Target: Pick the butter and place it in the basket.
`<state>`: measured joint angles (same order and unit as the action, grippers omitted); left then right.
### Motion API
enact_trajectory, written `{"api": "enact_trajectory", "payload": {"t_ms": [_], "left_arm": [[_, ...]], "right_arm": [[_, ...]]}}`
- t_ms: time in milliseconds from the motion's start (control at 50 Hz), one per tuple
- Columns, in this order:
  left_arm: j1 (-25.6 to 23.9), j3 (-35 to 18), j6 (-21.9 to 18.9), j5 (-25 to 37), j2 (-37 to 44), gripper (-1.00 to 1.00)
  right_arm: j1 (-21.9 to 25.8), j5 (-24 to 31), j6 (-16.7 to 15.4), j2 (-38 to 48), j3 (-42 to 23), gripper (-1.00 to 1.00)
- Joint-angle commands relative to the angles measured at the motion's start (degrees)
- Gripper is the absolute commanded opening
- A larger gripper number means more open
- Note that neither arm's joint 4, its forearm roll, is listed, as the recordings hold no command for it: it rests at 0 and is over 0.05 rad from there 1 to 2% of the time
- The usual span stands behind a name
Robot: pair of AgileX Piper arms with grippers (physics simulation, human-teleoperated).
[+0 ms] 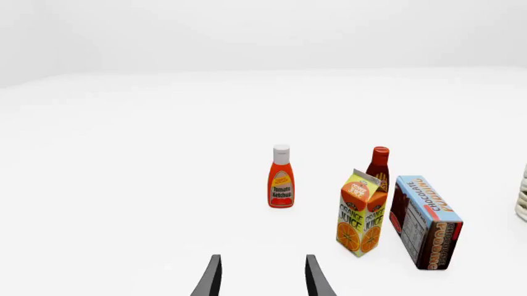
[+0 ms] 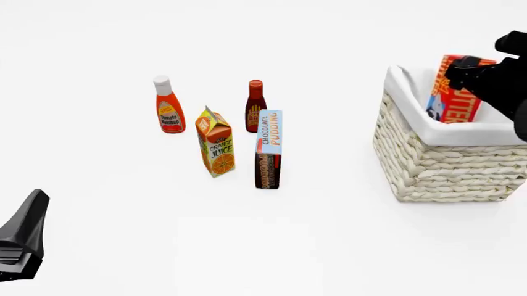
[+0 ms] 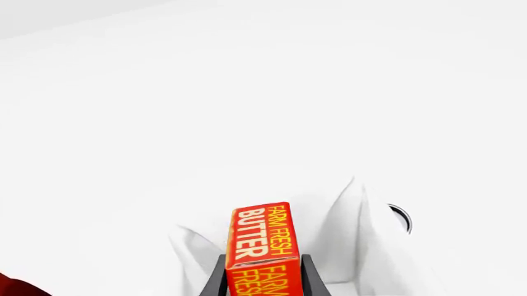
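Nearest to the front camera, the left tool [image 2: 21, 237] is seen low at the left, idle and well apart from the groceries; in its own wrist view its two fingers [image 1: 212, 277] are spread apart with nothing between them. The right tool [image 3: 263, 277] is clenched on the butter [image 2: 455, 98], which is held tilted over the opening of the basket [image 2: 436, 163], its lower end already below the white liner rim. The placing step is judged to be in hand, and the task seems nearly finished. For the next move, a short lowering into the basket is called for, then a release of the box and a straight lift so that the liner is not caught. On the white surface [image 2: 329, 246], well apart from the basket, a ketchup bottle [image 2: 168, 105], an orange juice carton [image 2: 216, 143], a dark red bottle [image 2: 255, 105] and a chocolate pudding box [image 2: 269, 150] are standing upright, close to each other. The room is only a plain white render, and walls but no furniture can be told.
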<state>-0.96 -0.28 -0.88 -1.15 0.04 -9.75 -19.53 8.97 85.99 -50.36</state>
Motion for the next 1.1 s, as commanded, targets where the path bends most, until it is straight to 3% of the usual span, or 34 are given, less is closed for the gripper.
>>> {"api": "enact_trajectory", "payload": {"t_ms": [20, 1100], "left_arm": [[0.0, 0.0, 0.0, 0.0, 0.0, 1.0], [-0.1, 0.0, -0.1, -0.1, 0.0, 1.0]], "right_arm": [[0.1, -0.7, 1.3, 0.0, -0.9, -1.0], [-0.4, -3.0, 2.3, 3.2, -0.7, -1.0]]}}
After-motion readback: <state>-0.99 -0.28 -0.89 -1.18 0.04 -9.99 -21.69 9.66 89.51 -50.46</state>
